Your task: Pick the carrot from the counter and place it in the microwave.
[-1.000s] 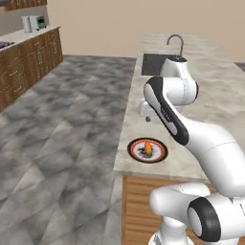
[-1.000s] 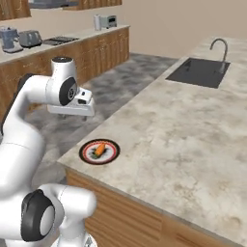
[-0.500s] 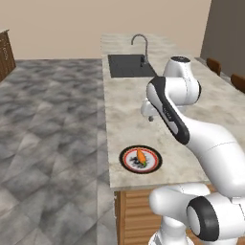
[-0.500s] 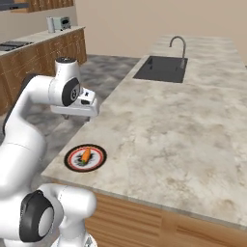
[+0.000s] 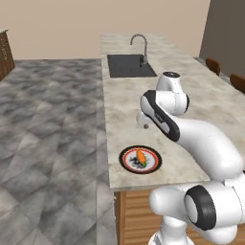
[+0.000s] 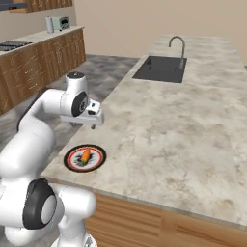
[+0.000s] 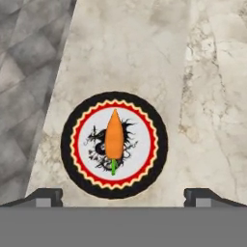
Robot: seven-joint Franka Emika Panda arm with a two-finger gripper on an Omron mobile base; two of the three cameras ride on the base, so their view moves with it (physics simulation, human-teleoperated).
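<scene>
Carrot (image 7: 114,134): lies on the patterned plate (image 7: 77,116) near the counter (image 7: 144,58) edge, tip toward 12 o'clock, leaf at 6. Fingers (image 7: 48,197): spread, holding nothing, above. Advice: descend centred, straddle the carrot's thick middle, then close.

I see a round plate (image 7: 79,118) (black rim, red and yellow rings), a grey tiled floor (image 5: 48,124) and wooden cabinets (image 6: 34,67).

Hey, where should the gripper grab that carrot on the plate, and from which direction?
Probably the thick middle of the carrot, coming straight down from above. It lies flat on the plate, so the open gripper can close across its narrow width.
</scene>
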